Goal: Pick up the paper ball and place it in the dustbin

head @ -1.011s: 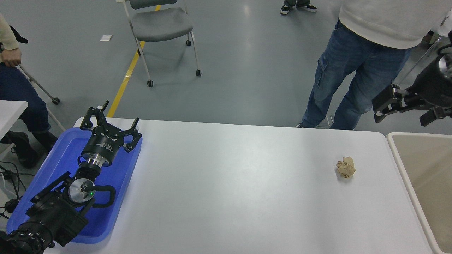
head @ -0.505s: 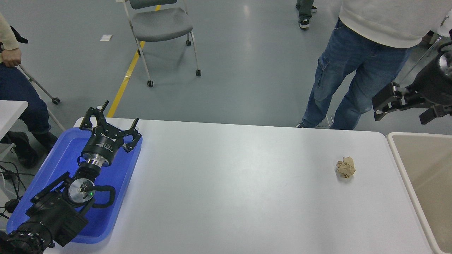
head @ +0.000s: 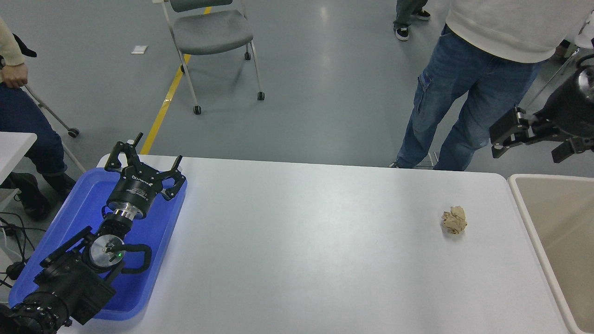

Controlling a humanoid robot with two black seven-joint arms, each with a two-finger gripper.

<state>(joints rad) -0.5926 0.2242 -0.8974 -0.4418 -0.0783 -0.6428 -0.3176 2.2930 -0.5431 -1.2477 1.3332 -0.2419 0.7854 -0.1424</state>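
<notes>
Right end effector (head: 503, 139), apparently empty, hangs well beyond paper ball (head: 454, 220).

A smooth grey floor (head: 325, 93) is seen across the upper frame, crossed at the upper left by a yellow line (head: 164, 104). A grey wheeled chair (head: 211, 32) is placed at top centre. A white table (head: 301, 246) fills the lower frame. Soft glare is reflected near the top.
</notes>
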